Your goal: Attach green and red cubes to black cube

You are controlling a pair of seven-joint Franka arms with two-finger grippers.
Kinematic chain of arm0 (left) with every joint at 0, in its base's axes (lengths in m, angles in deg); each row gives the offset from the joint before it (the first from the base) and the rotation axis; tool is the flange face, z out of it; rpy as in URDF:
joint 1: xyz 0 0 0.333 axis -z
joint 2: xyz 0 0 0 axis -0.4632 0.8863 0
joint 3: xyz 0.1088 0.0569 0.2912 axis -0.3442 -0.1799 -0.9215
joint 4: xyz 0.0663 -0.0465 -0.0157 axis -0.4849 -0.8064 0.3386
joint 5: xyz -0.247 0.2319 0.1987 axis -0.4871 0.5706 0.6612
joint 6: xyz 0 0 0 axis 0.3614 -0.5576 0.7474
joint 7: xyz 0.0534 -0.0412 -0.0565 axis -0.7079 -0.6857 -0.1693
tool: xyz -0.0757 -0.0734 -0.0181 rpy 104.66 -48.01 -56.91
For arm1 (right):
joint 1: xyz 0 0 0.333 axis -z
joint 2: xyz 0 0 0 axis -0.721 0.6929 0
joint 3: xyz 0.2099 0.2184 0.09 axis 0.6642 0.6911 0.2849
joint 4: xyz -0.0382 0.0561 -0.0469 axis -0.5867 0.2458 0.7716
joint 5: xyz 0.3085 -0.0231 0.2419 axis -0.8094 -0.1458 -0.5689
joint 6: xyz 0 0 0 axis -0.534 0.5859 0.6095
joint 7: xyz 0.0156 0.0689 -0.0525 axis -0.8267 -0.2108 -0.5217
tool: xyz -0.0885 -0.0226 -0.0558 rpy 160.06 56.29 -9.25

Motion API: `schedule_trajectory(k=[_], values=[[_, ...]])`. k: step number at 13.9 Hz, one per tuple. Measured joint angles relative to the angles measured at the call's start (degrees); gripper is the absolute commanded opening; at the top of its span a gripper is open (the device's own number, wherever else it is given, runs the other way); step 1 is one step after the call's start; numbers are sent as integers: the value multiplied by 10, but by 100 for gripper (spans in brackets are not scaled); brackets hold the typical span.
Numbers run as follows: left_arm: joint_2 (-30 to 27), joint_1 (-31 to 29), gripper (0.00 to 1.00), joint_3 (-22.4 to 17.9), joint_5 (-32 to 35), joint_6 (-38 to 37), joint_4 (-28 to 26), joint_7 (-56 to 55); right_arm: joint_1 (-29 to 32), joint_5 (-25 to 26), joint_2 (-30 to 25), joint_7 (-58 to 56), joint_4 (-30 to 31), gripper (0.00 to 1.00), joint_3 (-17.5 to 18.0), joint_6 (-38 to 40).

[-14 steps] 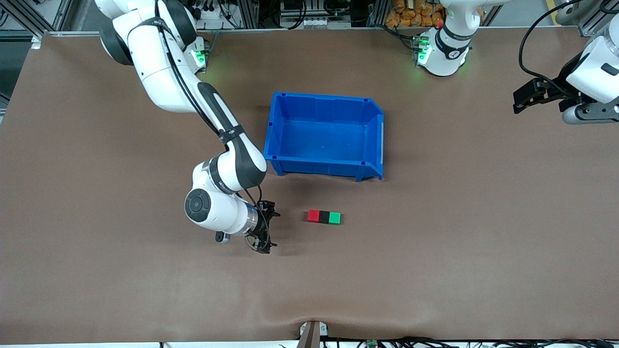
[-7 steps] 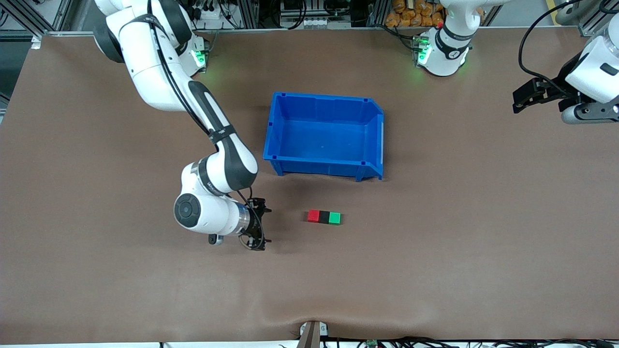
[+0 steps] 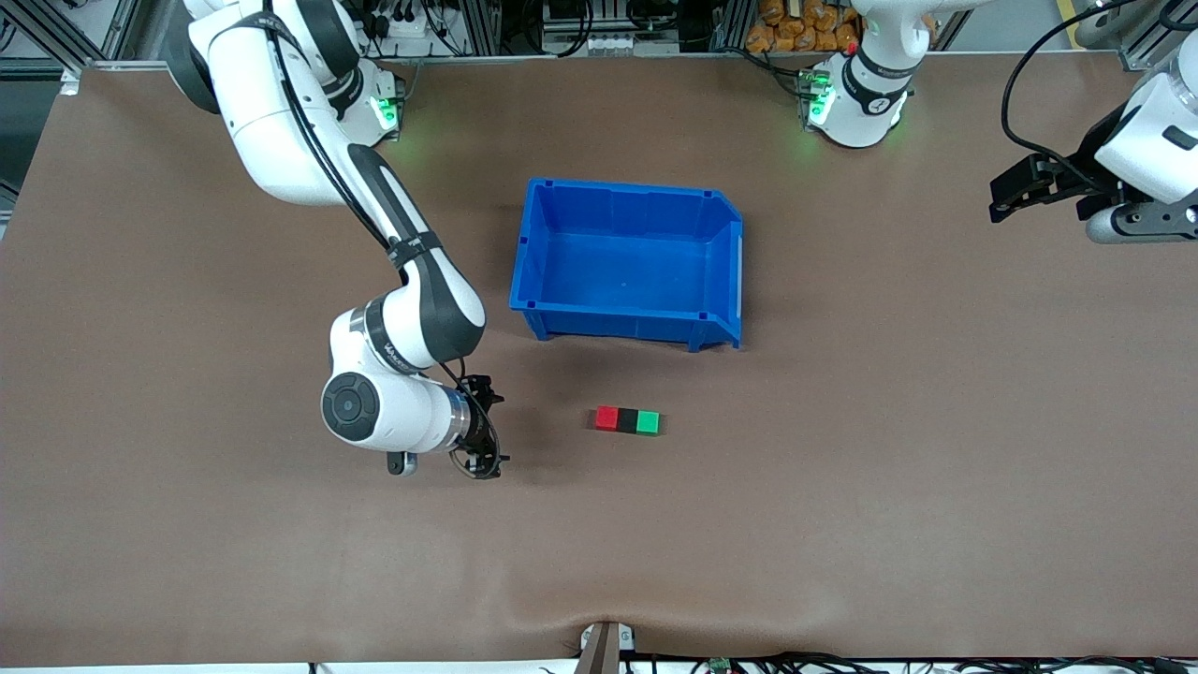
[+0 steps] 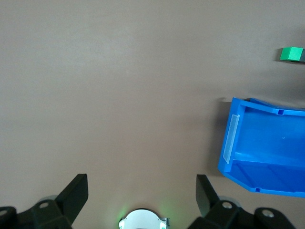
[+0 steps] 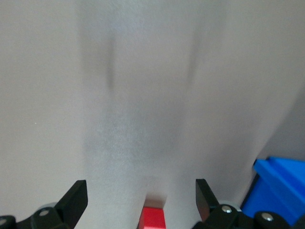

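Backing off from the cube row, the right gripper (image 3: 485, 428) now hangs low over bare table toward the right arm's end, at about nine o'clock from the cubes and farther from them than a second ago; its jaws are spread wide and empty. Nothing else has shifted. The red cube (image 3: 607, 417), black cube (image 3: 627, 419) and green cube (image 3: 648, 422) lie in one tight row, faces touching, the black one in the middle, so the joining looks done and the retreat is probably just clearing away. They are small, sharp-edged matte blocks of equal size on the dull brown table (image 3: 842, 487). At twelve o'clock from the row, farther from the front camera, sits the blue bin (image 3: 722, 271), glossy moulded plastic with sloped walls, nothing in it. The left gripper (image 3: 1015, 192) waits at the left arm's end of the table, jaws likewise apart and holding nothing.
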Motion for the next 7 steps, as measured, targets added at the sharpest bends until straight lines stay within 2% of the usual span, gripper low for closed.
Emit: schedule_trajectory(k=[7], values=[[2,2,100,5,-1,0,0,1,22,15,-21,-79,0,100,7,69]])
